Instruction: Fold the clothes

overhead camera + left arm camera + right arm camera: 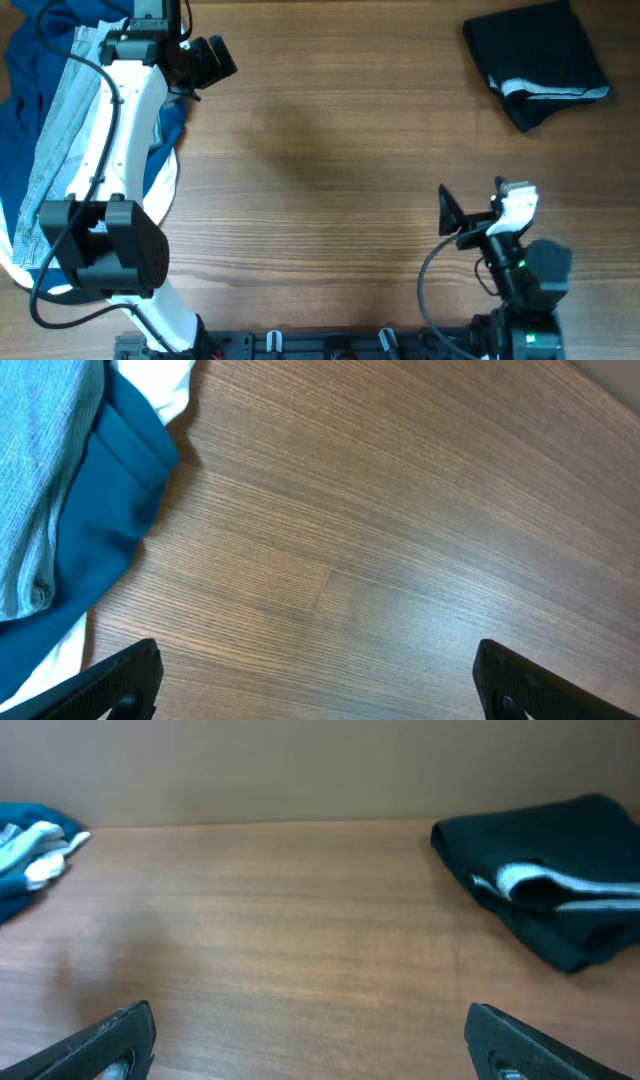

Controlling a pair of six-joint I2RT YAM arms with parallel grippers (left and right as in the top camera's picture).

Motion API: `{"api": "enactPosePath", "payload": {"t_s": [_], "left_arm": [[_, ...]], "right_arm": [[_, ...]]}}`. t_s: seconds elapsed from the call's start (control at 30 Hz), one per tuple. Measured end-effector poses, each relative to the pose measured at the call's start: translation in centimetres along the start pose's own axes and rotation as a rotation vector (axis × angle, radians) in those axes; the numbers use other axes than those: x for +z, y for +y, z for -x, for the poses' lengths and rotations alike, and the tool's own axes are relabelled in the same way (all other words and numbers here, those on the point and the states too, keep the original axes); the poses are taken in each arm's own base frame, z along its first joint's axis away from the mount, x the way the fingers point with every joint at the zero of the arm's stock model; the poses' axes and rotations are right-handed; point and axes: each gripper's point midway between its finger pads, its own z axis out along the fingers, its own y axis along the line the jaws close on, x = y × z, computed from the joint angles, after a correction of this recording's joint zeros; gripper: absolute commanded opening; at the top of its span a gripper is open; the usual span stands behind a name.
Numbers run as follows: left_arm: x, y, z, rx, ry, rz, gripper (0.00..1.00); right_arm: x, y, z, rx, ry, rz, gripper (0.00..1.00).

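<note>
Shorts (535, 60), black and folded, at the worktop's (320, 150) far right corner.
Left gripper (205, 62) hangs far left beside light-blue jeans (60, 130) heaped on a dark blue garment (20, 60), jaws spread, empty; right gripper (480, 208) sits near the front edge, jaws likewise released; open worktop lies between it and the shorts; left wrist view catches white cloth (168, 382) by the heap; right wrist view shows the shorts' pale lining (545, 880).

The shorts (535, 55) lie at the far right corner of the table (320, 170). The jeans (60, 130) lie on another garment (25, 70) at the far left corner, along the left edge. The left end effector (213, 62) hangs just right of that pile. The right end effector (472, 198) is near the near right corner.
</note>
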Motion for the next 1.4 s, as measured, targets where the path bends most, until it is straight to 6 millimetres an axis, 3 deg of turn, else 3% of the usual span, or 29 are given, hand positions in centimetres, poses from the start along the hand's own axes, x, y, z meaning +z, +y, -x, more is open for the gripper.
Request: {"api": "enactPosePath", "payload": {"t_s": [0.13, 0.3, 0.5, 1.4], "left_arm": [[0.0, 0.0, 0.0, 0.000, 0.000, 0.000, 1.00], [0.0, 0.0, 0.0, 0.000, 0.000, 0.000, 1.00], [0.0, 0.0, 0.0, 0.000, 0.001, 0.000, 1.00], [0.0, 0.9, 0.0, -0.014, 0.008, 0.020, 1.00]], "right_arm": [[-0.9, -0.8, 0.3, -0.007, -0.091, -0.061, 1.00], [-1.0, -1.6, -1.2, -0.004, -0.088, -0.108, 1.00], [-1.1, -1.7, -0.2, -0.010, -0.132, -0.111, 1.00], [-1.1, -1.7, -0.3, -0.009, -0.132, -0.114, 1.00]]}}
